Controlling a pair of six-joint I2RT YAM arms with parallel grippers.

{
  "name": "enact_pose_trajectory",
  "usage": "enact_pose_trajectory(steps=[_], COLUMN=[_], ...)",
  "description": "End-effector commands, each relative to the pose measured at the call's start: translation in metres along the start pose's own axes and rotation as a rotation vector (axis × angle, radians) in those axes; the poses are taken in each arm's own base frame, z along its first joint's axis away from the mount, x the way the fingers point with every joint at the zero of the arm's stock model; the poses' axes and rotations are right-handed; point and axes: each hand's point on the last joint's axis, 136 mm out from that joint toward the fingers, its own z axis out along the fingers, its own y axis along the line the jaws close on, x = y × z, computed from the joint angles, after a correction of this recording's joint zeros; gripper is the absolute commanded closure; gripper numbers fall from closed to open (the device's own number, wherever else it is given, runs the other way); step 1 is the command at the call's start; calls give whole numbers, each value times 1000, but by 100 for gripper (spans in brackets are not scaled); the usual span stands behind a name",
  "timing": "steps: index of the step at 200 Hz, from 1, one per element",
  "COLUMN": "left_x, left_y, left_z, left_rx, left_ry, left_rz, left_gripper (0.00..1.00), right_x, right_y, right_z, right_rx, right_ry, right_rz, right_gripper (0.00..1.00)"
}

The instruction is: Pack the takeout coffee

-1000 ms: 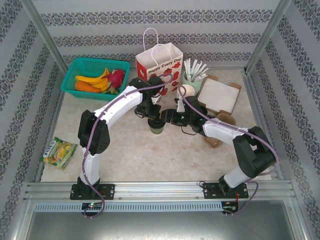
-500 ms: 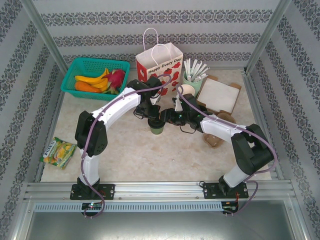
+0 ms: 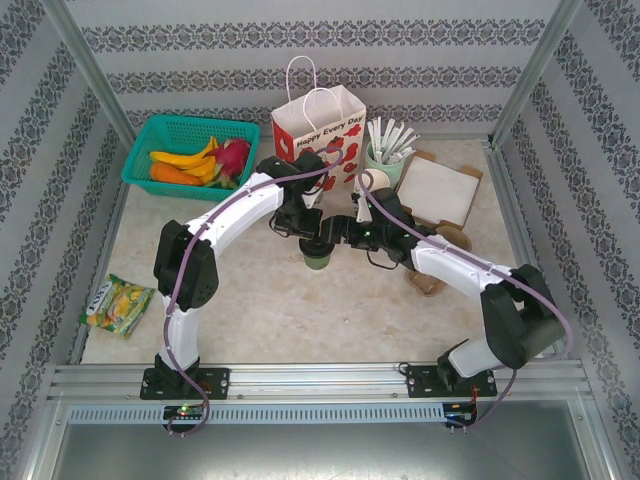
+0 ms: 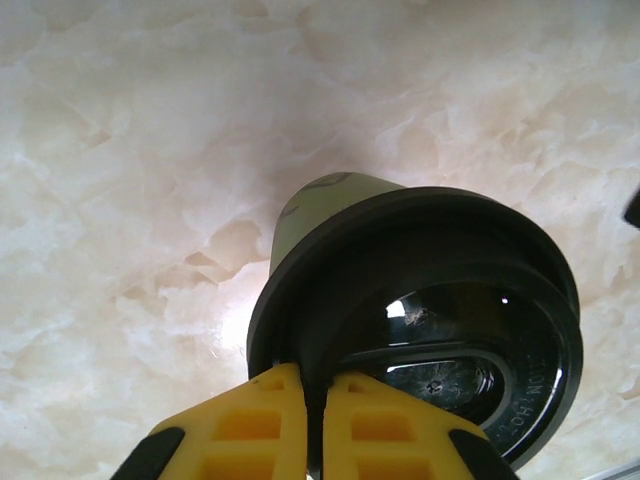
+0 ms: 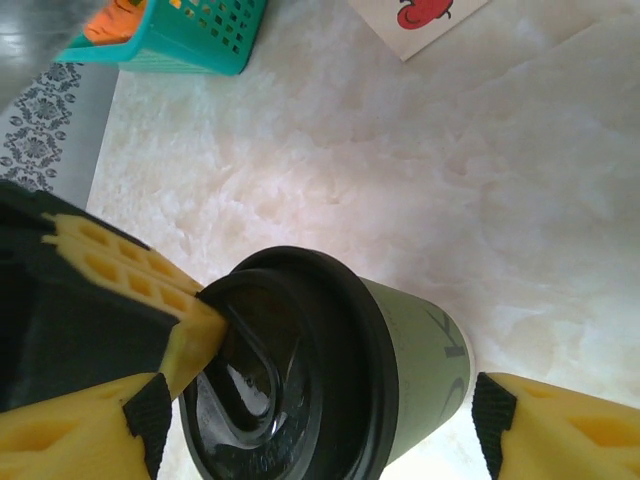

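The pale marble table (image 3: 260, 310) carries a teal basket (image 3: 185, 121) upper left, a paper bag (image 3: 320, 135) top centre, a snack packet (image 3: 118, 303) lower left, and the takeout coffee (image 3: 317, 258) at centre.

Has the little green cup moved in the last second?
No. The small dark green paper cup with round black plastic lid stays put, just in front of the red-and-white paper bag.

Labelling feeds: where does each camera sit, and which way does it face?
Top external: above, behind the bases, looking down on the table; both arms show.
Left wrist: looks down on the cup's lid; left end effector pinches its rim.
Right wrist: looks down at the cup; right end effector open around it.
All share the cup.
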Motion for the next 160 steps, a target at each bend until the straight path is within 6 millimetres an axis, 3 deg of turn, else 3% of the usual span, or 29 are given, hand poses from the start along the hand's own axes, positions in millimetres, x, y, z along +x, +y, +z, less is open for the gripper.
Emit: enact_pose_trajectory(steps=[1, 84, 160], left_x=[14, 8, 8], left_y=[-1, -10, -11], left_z=[11, -3, -7], left_rx=[-20, 21, 27], left_ry=[85, 58, 47], left_rz=[-27, -19, -16], left_gripper=[88, 80, 77], right_x=[0, 6, 17], right_y=[-3, -5, -17], right_z=[-6, 0, 16], right_rx=[10, 4, 55], right_ry=[-28, 6, 77], right_rz=[-56, -66, -38], right_gripper=[17, 16, 28])
